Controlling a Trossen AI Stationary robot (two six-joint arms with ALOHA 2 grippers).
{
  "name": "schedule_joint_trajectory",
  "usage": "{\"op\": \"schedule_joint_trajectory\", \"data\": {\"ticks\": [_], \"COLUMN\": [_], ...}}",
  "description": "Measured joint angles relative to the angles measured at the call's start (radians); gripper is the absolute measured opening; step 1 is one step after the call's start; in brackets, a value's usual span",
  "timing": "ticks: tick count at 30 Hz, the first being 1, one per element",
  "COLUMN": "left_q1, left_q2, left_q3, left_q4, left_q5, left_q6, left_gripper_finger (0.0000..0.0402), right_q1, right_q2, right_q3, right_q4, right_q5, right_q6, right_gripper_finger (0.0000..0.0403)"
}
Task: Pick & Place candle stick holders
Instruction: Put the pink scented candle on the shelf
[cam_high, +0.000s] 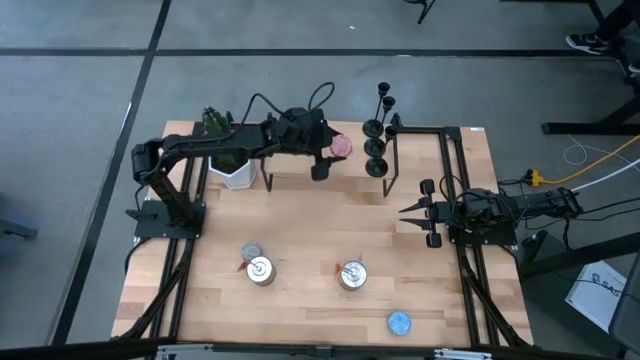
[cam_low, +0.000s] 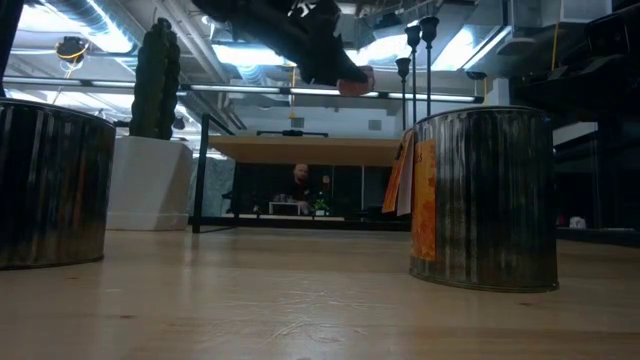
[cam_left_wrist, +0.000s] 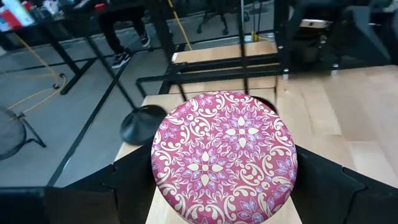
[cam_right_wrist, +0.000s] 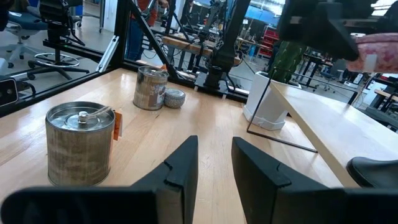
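Several matte-black candle stick holders (cam_high: 377, 130) stand by their round bases at the far right of a raised wooden shelf (cam_high: 420, 160). Their stems and cups show in the low view (cam_low: 415, 60). One base shows in the left wrist view (cam_left_wrist: 143, 124) and one in the right wrist view (cam_right_wrist: 373, 171). My left gripper (cam_high: 335, 150) is over the shelf's far middle, just left of the holders, shut on a round tin with a red floral lid (cam_left_wrist: 224, 155). My right gripper (cam_high: 402, 212) waits at the table's right, narrowly open and empty. My left gripper pinches the round tin between its two fingers, one on each opposite side of the tin's wall (cam_left_wrist: 158, 186). The patterned lid faces the wrist camera. The tin is lifted clear, high above the table, as the low view (cam_low: 355, 82) shows.
Two silver cans (cam_high: 260, 270) (cam_high: 352, 275) stand on the near half of the table, with a small grey tin (cam_high: 251, 251) and a small blue lid (cam_high: 399, 322). A white planter with a cactus (cam_high: 235, 165) stands at the far left. People show in the room behind.
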Motion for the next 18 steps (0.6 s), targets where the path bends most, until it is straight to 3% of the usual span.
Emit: {"op": "schedule_joint_trajectory", "data": {"ticks": [18], "left_q1": [0.063], "left_q2": [0.040], "left_q3": [0.000], "left_q4": [0.035], "left_q5": [0.003], "left_q6": [-0.067], "left_gripper_finger": [0.0295], "right_q1": [0.000], "right_q2": [0.000], "right_q3": [0.000], "right_q4": [0.000], "right_q5": [0.000], "right_q6": [0.000], "right_gripper_finger": [0.0101]}}
